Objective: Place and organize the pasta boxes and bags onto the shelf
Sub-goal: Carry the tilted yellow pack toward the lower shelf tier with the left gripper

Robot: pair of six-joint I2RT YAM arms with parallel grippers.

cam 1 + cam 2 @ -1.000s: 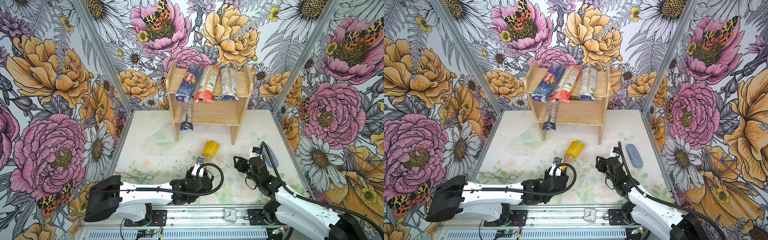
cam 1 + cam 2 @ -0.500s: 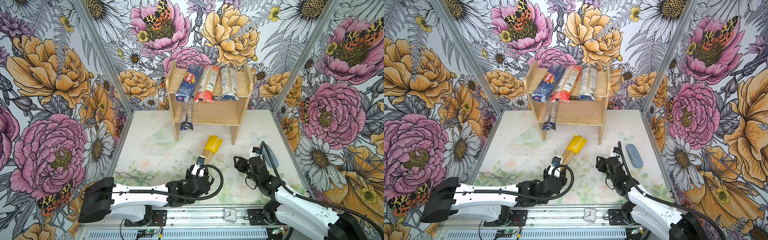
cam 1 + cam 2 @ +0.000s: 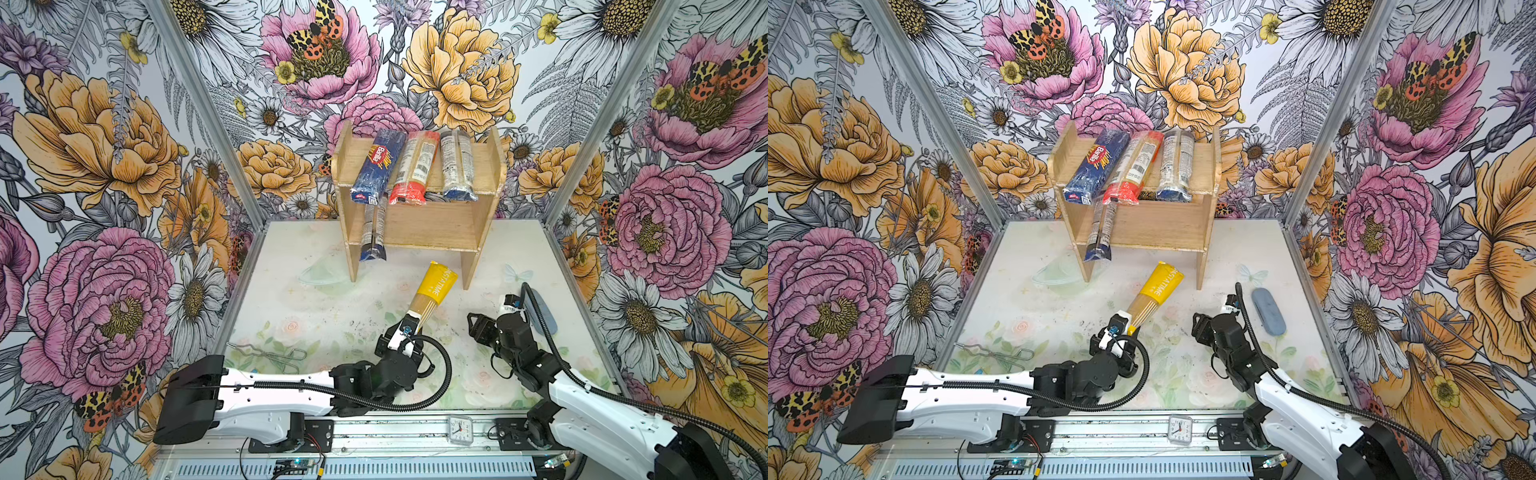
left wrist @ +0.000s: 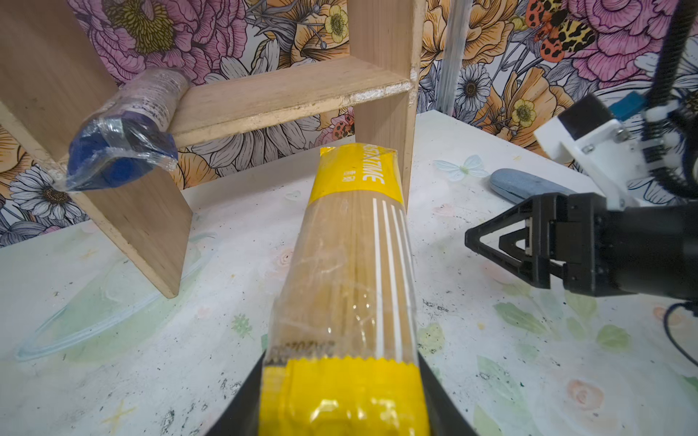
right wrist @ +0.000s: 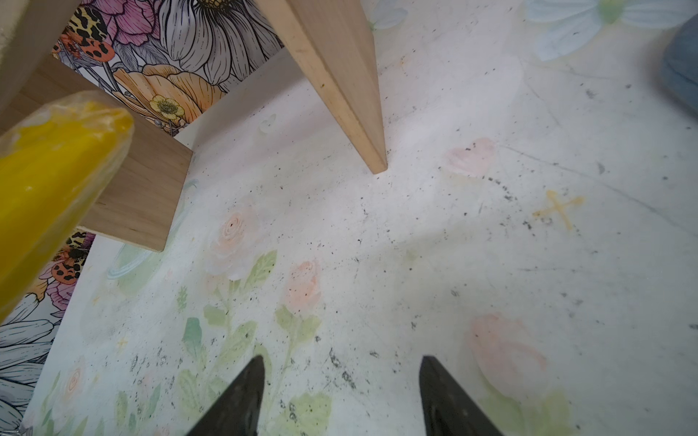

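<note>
Carried nearer the shelf [image 3: 436, 230], the yellow-ended bag [image 3: 433, 289] stays clamped in left tool [image 3: 409, 330]; right tool [image 5: 340, 392] half-open, empty.

You can read "Barilla", white on a red oval, on the dark blue box [image 3: 377, 166], upper centre in both top views. Just below mid-frame, the yellow-ended bag [image 3: 437, 282] carries "PASTATIME" in white caps along its yellow end, same on that bag [image 3: 1163, 284] in both top views. In the left wrist view the word on the yellow-ended bag [image 4: 357, 177] shows sideways, only "…TIME" clear; the dark stamp nr its other end: no read. Red-ended bag [image 3: 415, 166]: white label w/ barcode, print too small. Clock [image 3: 460, 430], bottom edge: numerals too small.
</note>
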